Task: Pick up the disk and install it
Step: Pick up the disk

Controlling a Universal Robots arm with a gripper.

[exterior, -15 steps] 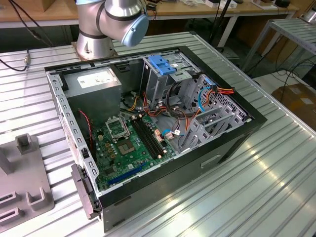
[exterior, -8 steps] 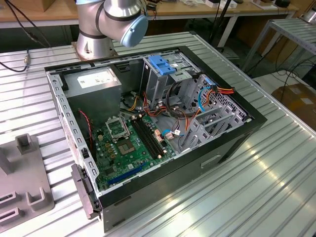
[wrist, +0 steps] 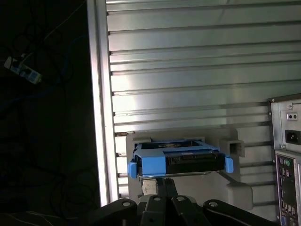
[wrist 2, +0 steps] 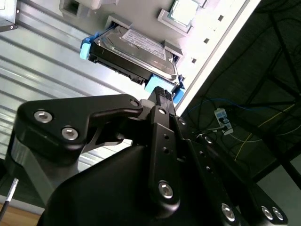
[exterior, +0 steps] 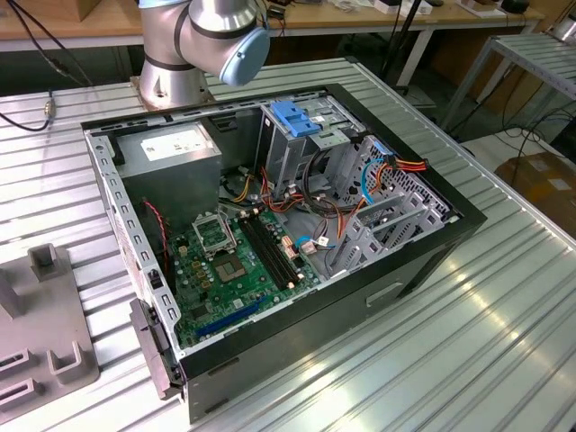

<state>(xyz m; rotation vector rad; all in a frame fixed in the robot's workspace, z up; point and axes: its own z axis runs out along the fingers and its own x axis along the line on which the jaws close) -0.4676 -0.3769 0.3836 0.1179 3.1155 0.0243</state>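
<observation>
In the exterior view, a flat grey plastic fixture with raised blocks point(exterior: 45, 333) sits on the ribbed aluminium table point(exterior: 504, 297) at the exterior view's left. Behind it rises the silver arm base with its pale blue joint cap point(exterior: 202, 40). An open black desktop computer case point(exterior: 297, 225) lies on its side in the middle, showing the green motherboard point(exterior: 238, 261) and a grey metal power supply box point(exterior: 171, 148). A tall metal drive cage topped by a blue plastic latch point(exterior: 292, 117) stands further right.

In the first wrist view, dark floor with loose cables point(wrist: 42, 155) lies beyond the table's bright edge strip point(wrist: 101, 117). Close beside that edge, the disk point(wrist: 195, 162), a flat dark grey hard drive framed by a bright blue plastic rail, stands on its edge in a pale grey moulded holder point(wrist: 235, 188) on the table. The black gripper point(wrist: 164, 181) reaches toward the disk's near side, with its tip just short of the rail's front tab. Its fingers point(wrist: 157, 190) are drawn together into one narrow point and clasp no part of the drive. Further right stands the rear panel of the computer case point(wrist: 287, 141), well apart from the disk.

In the second wrist view, the disk point(wrist 2: 136, 49) shows its white label, and the gripper point(wrist 2: 160, 92) lies just beside the blue rail at the drive's near edge. I cannot tell whether it touches the rail.
</observation>
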